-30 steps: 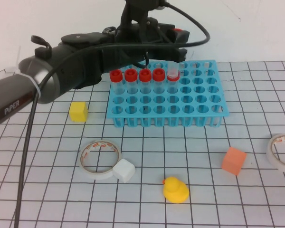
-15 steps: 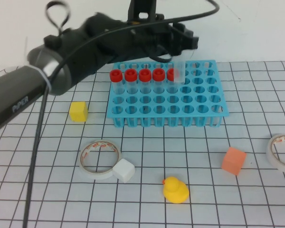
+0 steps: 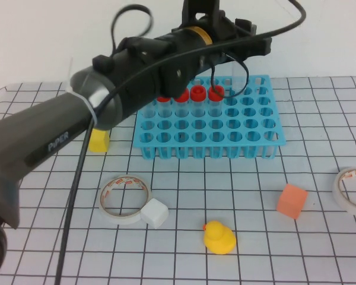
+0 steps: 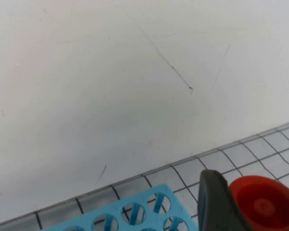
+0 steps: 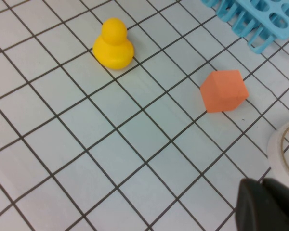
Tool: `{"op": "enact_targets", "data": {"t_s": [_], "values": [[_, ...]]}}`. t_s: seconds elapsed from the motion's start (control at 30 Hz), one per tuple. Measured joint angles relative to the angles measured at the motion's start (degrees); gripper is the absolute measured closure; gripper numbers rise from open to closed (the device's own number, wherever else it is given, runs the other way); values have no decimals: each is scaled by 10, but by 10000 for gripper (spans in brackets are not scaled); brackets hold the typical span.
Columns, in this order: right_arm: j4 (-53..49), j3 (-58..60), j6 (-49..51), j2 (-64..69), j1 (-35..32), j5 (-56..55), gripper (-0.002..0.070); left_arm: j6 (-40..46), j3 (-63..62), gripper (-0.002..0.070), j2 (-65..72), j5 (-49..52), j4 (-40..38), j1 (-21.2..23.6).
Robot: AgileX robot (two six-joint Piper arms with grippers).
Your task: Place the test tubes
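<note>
High: raised on the robot's side, angled down. Left wrist: tight behind left gripper (image 4: 255, 202), test tube (image 4: 265, 207) between jaws, wall beyond. Right wrist: close behind right gripper (image 5: 262, 192), facing tabletop; rack (image 3: 207, 127), duck (image 3: 219, 237) shared with high.

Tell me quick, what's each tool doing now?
Left tool: holding a test tube over the rack.
Right tool: closed, empty, near the tape roll.
</note>
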Motion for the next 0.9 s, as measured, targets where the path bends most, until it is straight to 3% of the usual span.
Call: {"op": "enact_targets", "data": {"t_s": [0.07, 0.17, 0.9], "values": [[0, 0, 0, 0, 0, 0, 676, -83, 0, 411, 1, -11, 85, -4], [0, 0, 0, 0, 0, 0, 676, -132, 0, 411, 4, -38, 137, -6], [0, 0, 0, 0, 0, 2, 676, -160, 0, 411, 80, -81, 230, 6]]}}
